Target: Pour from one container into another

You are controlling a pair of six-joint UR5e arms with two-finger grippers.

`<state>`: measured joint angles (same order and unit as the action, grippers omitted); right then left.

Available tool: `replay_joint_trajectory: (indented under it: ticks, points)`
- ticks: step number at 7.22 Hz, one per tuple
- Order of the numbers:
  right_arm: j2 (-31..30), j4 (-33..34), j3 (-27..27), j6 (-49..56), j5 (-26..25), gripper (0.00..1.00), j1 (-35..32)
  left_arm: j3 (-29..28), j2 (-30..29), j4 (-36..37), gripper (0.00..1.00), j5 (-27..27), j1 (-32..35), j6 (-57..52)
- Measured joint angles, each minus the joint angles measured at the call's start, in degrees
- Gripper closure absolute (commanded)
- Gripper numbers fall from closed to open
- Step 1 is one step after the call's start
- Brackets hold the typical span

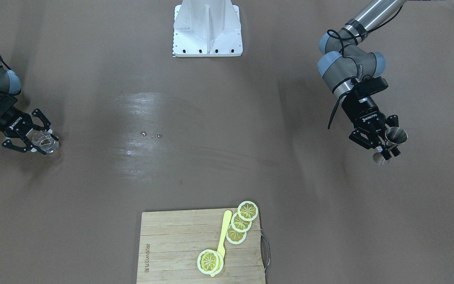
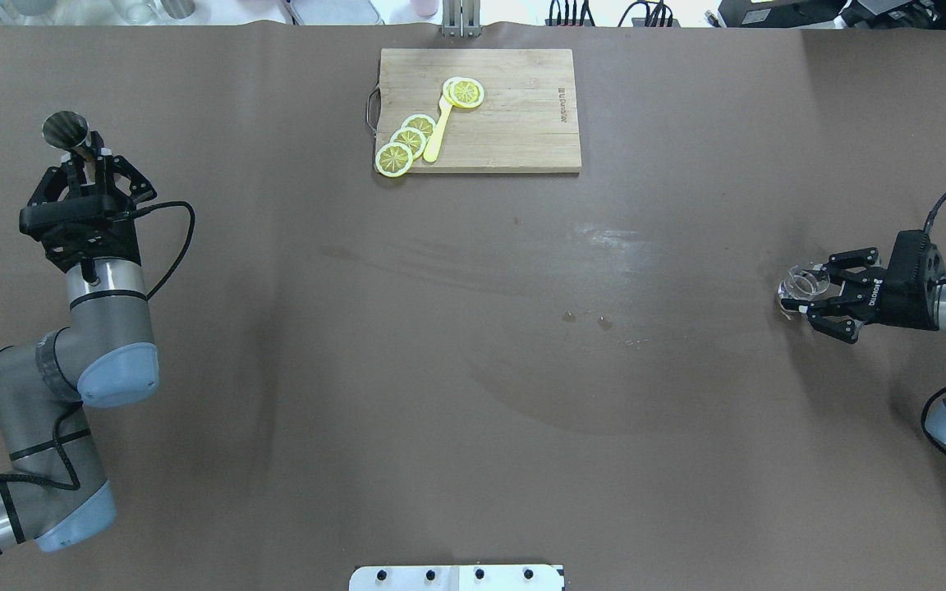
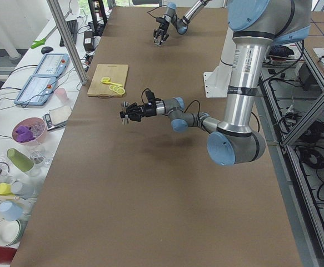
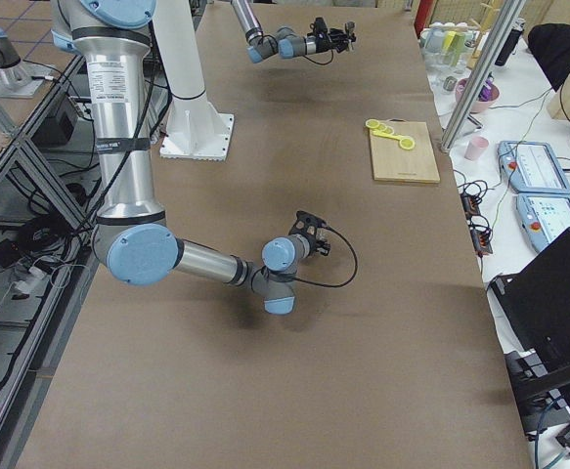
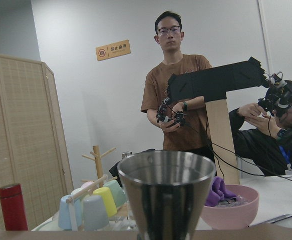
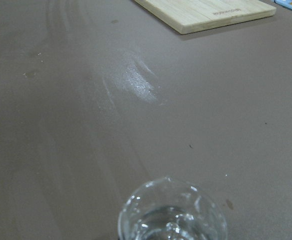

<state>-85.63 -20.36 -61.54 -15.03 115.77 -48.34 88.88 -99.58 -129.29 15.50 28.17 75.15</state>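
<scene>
two held vessels, jigger (image 2: 65, 131) and glass (image 2: 801, 285), near opposite table (image 2: 473, 410) ends.

Lemon slices (image 2: 395, 158), perhaps spoon (image 2: 438, 135), on board (image 2: 522, 123)

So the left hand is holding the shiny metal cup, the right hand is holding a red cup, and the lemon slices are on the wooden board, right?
Not quite. The right gripper holds a clear glass, not a red cup; the overhead view shows it. The left gripper does hold the metal cup, and the lemon slices lie on the wooden board.
</scene>
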Motion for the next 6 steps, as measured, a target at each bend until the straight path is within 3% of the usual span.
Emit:
replay_joint_trajectory:
  ticks: [1,2,6]
  points:
    - [0.01,-0.94,0.64,-0.05,-0.22,0.95,0.17,-0.02,0.65,1.06,1.00,-0.05,0.05,2.79]
    - [0.02,-1.52,0.97,-0.38,-0.39,0.01,0.35,-0.07,1.37,3.53,1.00,0.88,0.05,7.78]
    - [0.00,-1.99,1.07,-2.60,-0.32,0.00,0.53,0.01,1.95,14.17,1.00,6.37,-0.12,24.66]
